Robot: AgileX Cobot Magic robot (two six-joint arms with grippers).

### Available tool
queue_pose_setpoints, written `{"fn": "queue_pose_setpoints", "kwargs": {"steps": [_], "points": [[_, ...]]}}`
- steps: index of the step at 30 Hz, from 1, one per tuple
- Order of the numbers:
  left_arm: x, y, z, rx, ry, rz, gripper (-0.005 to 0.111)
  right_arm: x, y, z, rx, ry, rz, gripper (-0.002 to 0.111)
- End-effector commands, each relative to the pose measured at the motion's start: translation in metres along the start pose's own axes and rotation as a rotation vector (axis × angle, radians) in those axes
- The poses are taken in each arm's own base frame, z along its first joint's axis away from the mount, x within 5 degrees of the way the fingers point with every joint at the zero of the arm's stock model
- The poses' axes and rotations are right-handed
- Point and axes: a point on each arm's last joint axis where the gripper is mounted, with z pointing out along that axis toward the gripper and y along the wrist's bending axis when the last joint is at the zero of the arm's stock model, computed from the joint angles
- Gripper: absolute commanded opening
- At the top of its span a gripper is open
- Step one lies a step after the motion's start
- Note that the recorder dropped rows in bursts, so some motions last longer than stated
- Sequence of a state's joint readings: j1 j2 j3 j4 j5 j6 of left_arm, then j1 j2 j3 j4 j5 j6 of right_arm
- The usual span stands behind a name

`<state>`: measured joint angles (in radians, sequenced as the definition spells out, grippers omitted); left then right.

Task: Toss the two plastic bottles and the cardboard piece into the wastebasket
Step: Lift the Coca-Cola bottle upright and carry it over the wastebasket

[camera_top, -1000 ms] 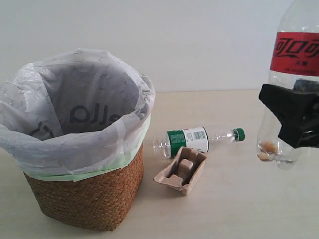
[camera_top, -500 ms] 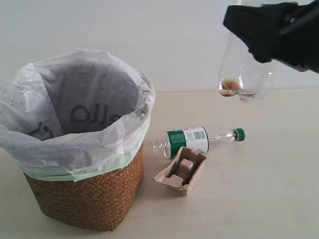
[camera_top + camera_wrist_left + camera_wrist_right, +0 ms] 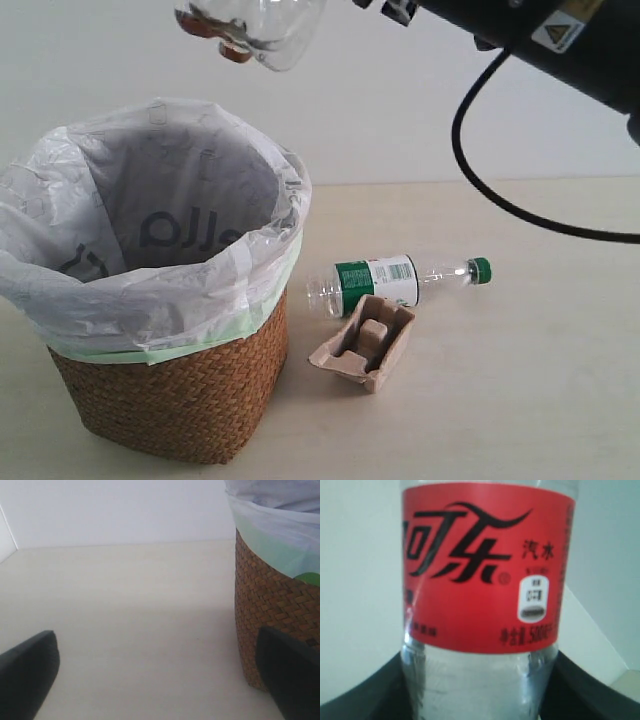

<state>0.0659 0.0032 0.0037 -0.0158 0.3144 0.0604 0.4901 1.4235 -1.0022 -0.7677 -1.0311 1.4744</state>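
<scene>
The larger red-label bottle [image 3: 480,580] fills the right wrist view, with my right gripper [image 3: 480,690] shut on its clear body. In the exterior view only the bottle's clear base [image 3: 255,28] shows, high above the wastebasket [image 3: 170,390], whose white bag [image 3: 150,230] gapes open. The right arm [image 3: 540,30] reaches in from the top right; its fingers are cut off by the frame there. The slimmer green-cap bottle [image 3: 395,280] lies on its side on the table. The cardboard piece [image 3: 362,342] lies just in front of it. My left gripper [image 3: 160,680] is open beside the basket's woven wall [image 3: 265,605].
A black cable [image 3: 500,190] loops down from the right arm over the table's back right. The beige table [image 3: 520,400] runs to a white wall [image 3: 400,100] behind.
My right gripper has carried the red-label bottle up and leftwards, from the right edge to above the wastebasket. The green-cap bottle and cardboard piece have not moved.
</scene>
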Motion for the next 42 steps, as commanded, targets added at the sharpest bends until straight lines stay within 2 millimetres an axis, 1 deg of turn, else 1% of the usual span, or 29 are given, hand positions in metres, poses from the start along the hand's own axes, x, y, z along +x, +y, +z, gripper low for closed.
{"fn": "queue_pose_setpoints", "kwargs": {"steps": [1, 2, 5, 8, 11, 14, 16, 18, 20, 21, 24, 25, 26, 27, 28, 29, 30, 31, 32, 33, 34, 36, 39, 42], "points": [[-0.002, 0.0, -0.001, 0.006, -0.015, -0.009, 0.108, -0.002, -0.02, -0.001, 0.276, 0.062, -0.115, 0.0], [-0.002, 0.0, -0.001, 0.006, -0.015, -0.009, 0.108, -0.003, -0.023, -0.004, 0.341, 0.077, -0.157, 0.0], [-0.002, 0.0, -0.001, 0.006, -0.015, -0.009, 0.108, -0.011, -0.032, -0.018, 0.617, 0.128, -0.325, 0.0], [-0.002, 0.0, -0.001, 0.006, -0.015, -0.009, 0.108, -0.029, -0.036, -0.036, 0.923, 0.221, -0.529, 0.0], [-0.002, 0.0, -0.001, 0.006, -0.015, -0.009, 0.108, -0.05, -0.033, -0.047, 1.151, 0.32, -0.688, 0.0], [-0.002, 0.0, -0.001, 0.006, -0.015, -0.009, 0.108, -0.071, -0.022, -0.049, 1.282, 0.325, -0.743, 0.0], [-0.002, 0.0, -0.001, 0.006, -0.015, -0.009, 0.108, -0.081, -0.016, -0.05, 1.337, 0.334, -0.768, 0.0], [-0.002, 0.0, -0.001, 0.006, -0.015, -0.009, 0.108, -0.087, -0.016, -0.051, 1.405, 0.356, -0.774, 0.0], [-0.002, 0.0, -0.001, 0.006, -0.015, -0.009, 0.108, -0.082, -0.023, -0.047, 1.388, 0.364, -0.727, 0.0], [-0.002, 0.0, -0.001, 0.006, -0.015, -0.009, 0.108, -0.072, -0.031, -0.037, 1.297, 0.361, -0.631, 0.0], [-0.002, 0.0, -0.001, 0.006, -0.015, -0.009, 0.108, -0.046, -0.038, -0.008, 1.095, 0.376, -0.541, 0.0], [-0.002, 0.0, -0.001, 0.006, -0.015, -0.009, 0.108, -0.032, -0.039, 0.006, 1.018, 0.377, -0.512, 0.0], [-0.002, 0.0, -0.001, 0.006, -0.015, -0.009, 0.108, -0.016, -0.032, 0.029, 0.891, 0.35, -0.495, 0.0], [-0.002, 0.0, -0.001, 0.006, -0.015, -0.009, 0.108, 0.001, -0.019, 0.052, 0.779, 0.351, -0.504, 0.0], [-0.002, 0.0, -0.001, 0.006, -0.015, -0.009, 0.108, 0.007, -0.007, 0.067, 0.726, 0.353, -0.506, 0.0], [-0.002, 0.0, -0.001, 0.006, -0.015, -0.009, 0.108, 0.01, 0.009, 0.081, 0.678, 0.351, -0.508, 0.0], [-0.002, 0.0, -0.001, 0.006, -0.015, -0.009, 0.108, 0.006, 0.02, 0.087, 0.661, 0.337, -0.511, 0.0], [-0.002, 0.0, -0.001, 0.006, -0.015, -0.009, 0.108, -0.002, 0.025, 0.088, 0.674, 0.328, -0.503, 0.0], [-0.002, 0.0, -0.001, 0.006, -0.015, -0.009, 0.108, -0.009, 0.027, 0.085, 0.709, 0.331, -0.497, 0.0], [-0.002, 0.0, -0.001, 0.006, -0.015, -0.009, 0.108, -0.019, 0.023, 0.076, 0.78, 0.348, -0.516, 0.0], [-0.002, 0.0, -0.001, 0.006, -0.015, -0.009, 0.108, -0.025, 0.016, 0.067, 0.854, 0.377, -0.535, 0.0], [-0.002, 0.0, -0.001, 0.006, -0.015, -0.009, 0.108, -0.051, -0.001, 0.036, 1.082, 0.422, -0.57, 0.0], [-0.002, 0.0, -0.001, 0.006, -0.015, -0.009, 0.108, -0.072, -0.008, 0.011, 1.21, 0.413, -0.573, 0.0], [-0.002, 0.0, -0.001, 0.006, -0.015, -0.009, 0.108, -0.092, -0.01, -0.019, 1.292, 0.364, -0.58, 0.0]]}}
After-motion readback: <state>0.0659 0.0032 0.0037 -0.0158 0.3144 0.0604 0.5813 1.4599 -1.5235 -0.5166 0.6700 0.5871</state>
